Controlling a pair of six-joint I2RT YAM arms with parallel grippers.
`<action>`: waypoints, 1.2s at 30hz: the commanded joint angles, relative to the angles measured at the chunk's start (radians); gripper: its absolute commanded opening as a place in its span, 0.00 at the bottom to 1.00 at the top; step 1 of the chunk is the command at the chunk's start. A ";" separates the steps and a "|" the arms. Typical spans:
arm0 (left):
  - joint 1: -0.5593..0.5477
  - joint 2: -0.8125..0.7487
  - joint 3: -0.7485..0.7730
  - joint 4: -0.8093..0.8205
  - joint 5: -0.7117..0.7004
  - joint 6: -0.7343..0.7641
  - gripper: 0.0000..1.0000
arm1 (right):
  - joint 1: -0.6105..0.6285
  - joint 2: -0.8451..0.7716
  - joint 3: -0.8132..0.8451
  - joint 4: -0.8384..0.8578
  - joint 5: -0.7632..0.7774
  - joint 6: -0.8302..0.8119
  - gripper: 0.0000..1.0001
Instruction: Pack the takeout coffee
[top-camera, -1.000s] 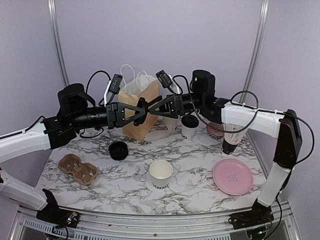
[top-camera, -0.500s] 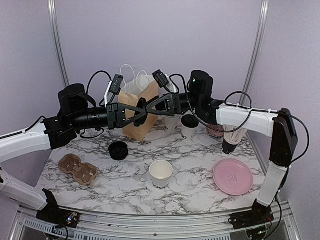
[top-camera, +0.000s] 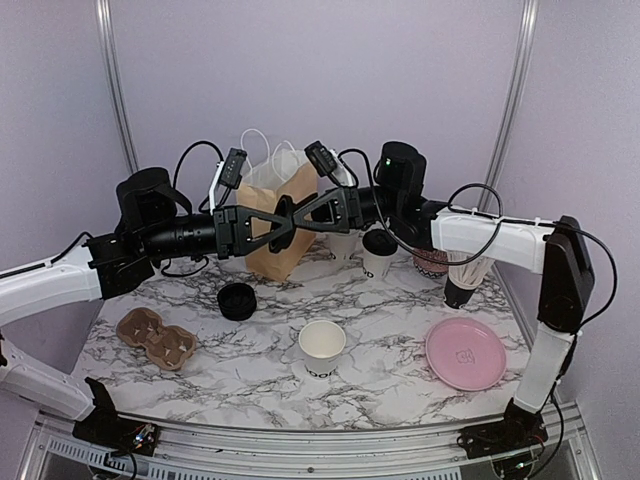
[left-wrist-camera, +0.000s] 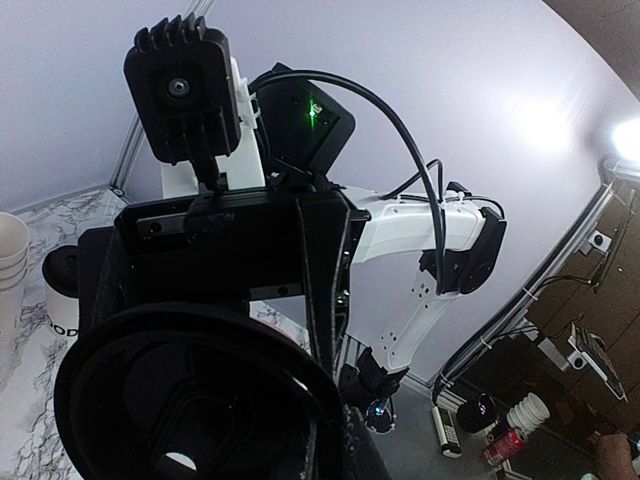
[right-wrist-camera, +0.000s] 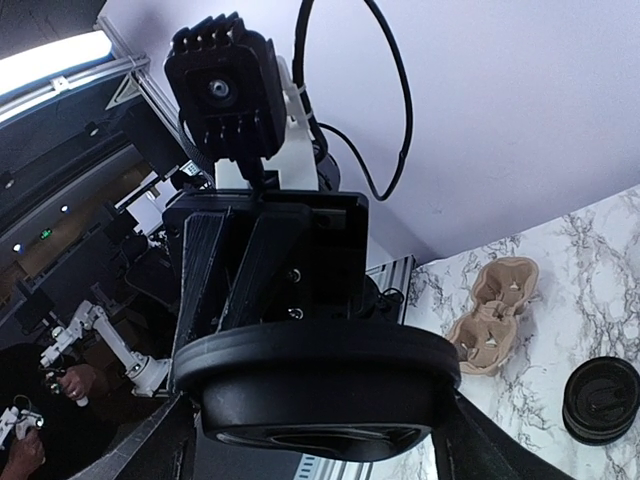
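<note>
The takeout coffee (top-camera: 378, 251), a white cup with a black lid, stands at the back of the table, right of the brown paper bag (top-camera: 268, 235). It also shows at the left edge of the left wrist view (left-wrist-camera: 62, 298). My left gripper (top-camera: 283, 219) and right gripper (top-camera: 300, 213) meet tip to tip in the air in front of the bag. Between them is a loose black lid (right-wrist-camera: 315, 385), held on edge; its underside fills the lower left of the left wrist view (left-wrist-camera: 180, 400). The left gripper is shut on it; the right is still closing.
A lidless white cup (top-camera: 322, 348) stands front centre. A stack of black lids (top-camera: 237, 300) and a cardboard cup carrier (top-camera: 155, 335) lie left. A pink plate (top-camera: 465, 353), a sleeve of cups (top-camera: 462, 275) and a patterned bowl (top-camera: 430, 262) sit right.
My right gripper has edged toward the left gripper. The left arm and the lid have stayed in place.
</note>
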 joint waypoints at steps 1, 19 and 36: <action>-0.003 0.019 0.012 0.033 -0.008 0.017 0.07 | 0.010 0.010 -0.005 0.049 -0.025 0.029 0.75; 0.009 -0.066 0.116 -0.692 -0.479 0.383 0.64 | -0.066 -0.062 0.169 -0.977 0.280 -0.934 0.63; 0.119 -0.081 -0.046 -0.629 -0.564 0.466 0.64 | 0.106 0.016 0.310 -1.655 0.712 -1.424 0.58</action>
